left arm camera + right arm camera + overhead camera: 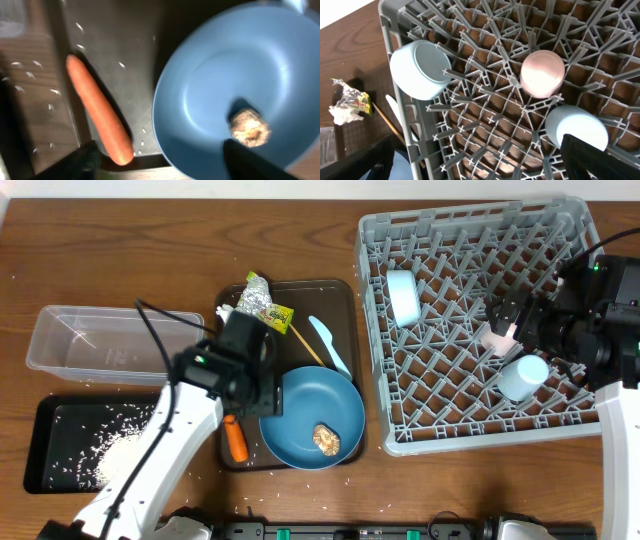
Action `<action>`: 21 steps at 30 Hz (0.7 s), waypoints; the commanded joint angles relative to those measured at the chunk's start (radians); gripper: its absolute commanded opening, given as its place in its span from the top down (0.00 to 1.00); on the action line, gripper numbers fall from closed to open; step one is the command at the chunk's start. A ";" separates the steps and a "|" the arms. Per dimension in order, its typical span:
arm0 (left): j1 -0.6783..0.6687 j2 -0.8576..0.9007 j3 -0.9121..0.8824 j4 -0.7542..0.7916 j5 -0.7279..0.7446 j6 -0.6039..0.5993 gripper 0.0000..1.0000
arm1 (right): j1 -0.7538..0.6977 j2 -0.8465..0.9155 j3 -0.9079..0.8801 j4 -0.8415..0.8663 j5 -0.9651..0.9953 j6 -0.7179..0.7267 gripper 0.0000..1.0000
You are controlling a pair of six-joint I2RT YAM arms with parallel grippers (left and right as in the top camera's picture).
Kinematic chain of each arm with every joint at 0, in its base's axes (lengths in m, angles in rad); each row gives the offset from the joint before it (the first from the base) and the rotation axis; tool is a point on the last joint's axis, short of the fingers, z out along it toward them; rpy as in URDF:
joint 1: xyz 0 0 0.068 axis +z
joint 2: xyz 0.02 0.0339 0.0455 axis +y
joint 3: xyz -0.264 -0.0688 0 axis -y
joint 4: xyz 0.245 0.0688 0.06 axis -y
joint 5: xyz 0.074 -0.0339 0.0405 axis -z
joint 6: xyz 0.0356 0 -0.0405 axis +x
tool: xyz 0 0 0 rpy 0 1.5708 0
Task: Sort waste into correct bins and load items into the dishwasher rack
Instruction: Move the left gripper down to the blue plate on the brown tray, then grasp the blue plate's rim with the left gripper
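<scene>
Wooden table (150, 240); snack wrapper (278, 315) print illegible

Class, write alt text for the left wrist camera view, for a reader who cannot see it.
An orange carrot lies at the edge of a dark brown tray, beside a blue plate holding a brown food lump. White rice grains are scattered about, and the left gripper shows spread fingertips at the bottom.

Blue plate (200, 95) partly beyond frame
</scene>
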 commanded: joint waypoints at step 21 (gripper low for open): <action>-0.096 -0.024 -0.144 0.170 0.136 -0.021 0.94 | -0.003 -0.001 0.004 0.012 -0.008 0.024 0.01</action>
